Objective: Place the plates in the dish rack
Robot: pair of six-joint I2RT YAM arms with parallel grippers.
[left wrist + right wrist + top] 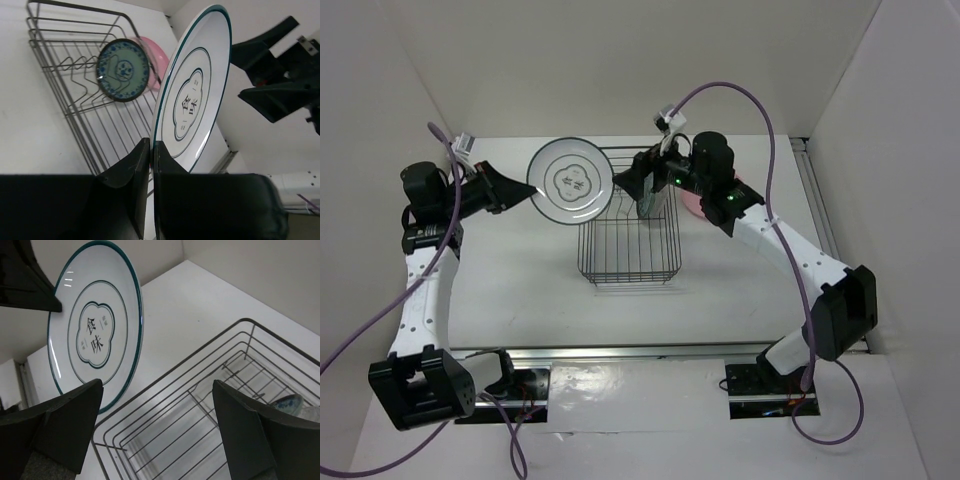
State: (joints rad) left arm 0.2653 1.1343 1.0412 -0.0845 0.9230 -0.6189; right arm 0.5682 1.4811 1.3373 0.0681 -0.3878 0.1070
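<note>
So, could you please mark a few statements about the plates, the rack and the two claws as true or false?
1. The left claw grips the white round plate with dark rings by its rim. True.
2. The right claw is shut on a plate. False: it is open and holds nothing.
3. The blue-green patterned round plate stands among the tines of the dark wire dish rack. True.
4. The white plate lies flat inside the rack. False: the left claw holds it up on edge, not yet in the rack.
</note>
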